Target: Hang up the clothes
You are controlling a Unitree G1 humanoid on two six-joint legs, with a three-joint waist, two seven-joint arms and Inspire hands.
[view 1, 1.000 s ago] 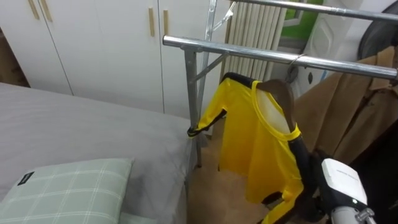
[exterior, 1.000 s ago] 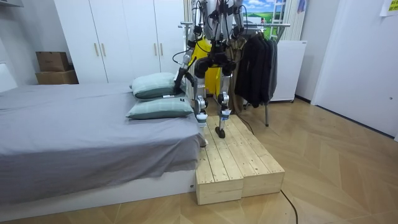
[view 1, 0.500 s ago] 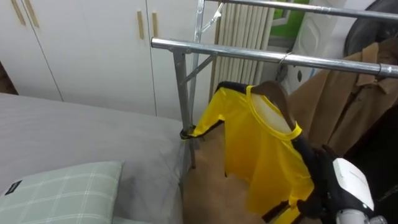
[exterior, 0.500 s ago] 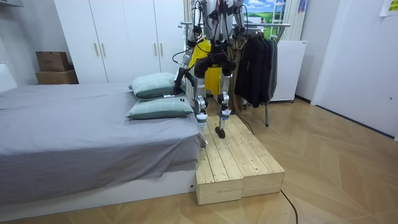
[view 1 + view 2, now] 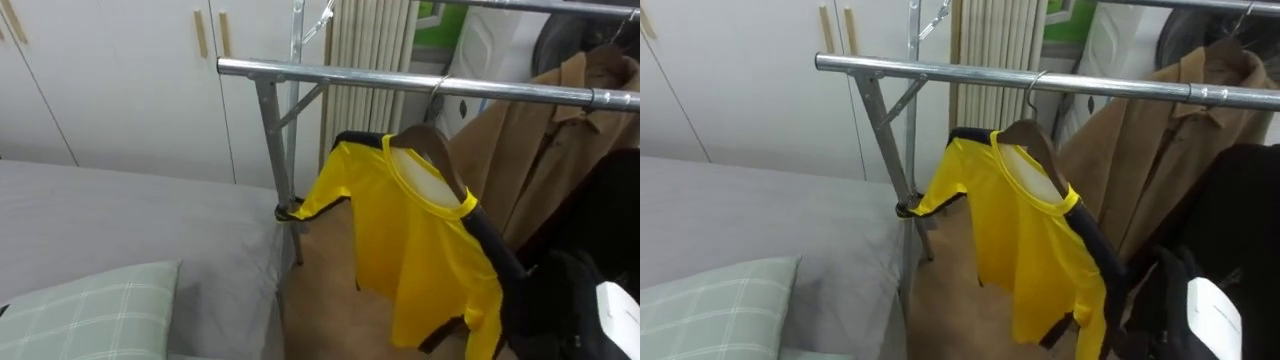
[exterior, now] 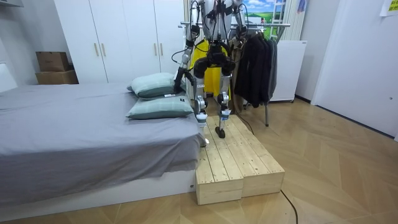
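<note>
Right hand (image 5: 558,300) low at the edge of the eye views, a dark mass against the lower right hem of the yellow shirt (image 5: 420,250); whether it grasps the cloth or is released cannot be told. Shirt hangs up and to the left of the hand, on a wooden hanger (image 5: 438,150) whose hook sits over the metal rail (image 5: 330,75) above the hand. Brown coat (image 5: 545,150) on the farther rail, straight above the hand. Far to the hand's left: the bed (image 5: 120,215) with a checked pillow (image 5: 90,310). Room view: robot stands on a wooden platform (image 6: 233,155) beside the bed, facing the rack. Left hand (image 6: 177,84) hangs low by the pillows, open.
</note>
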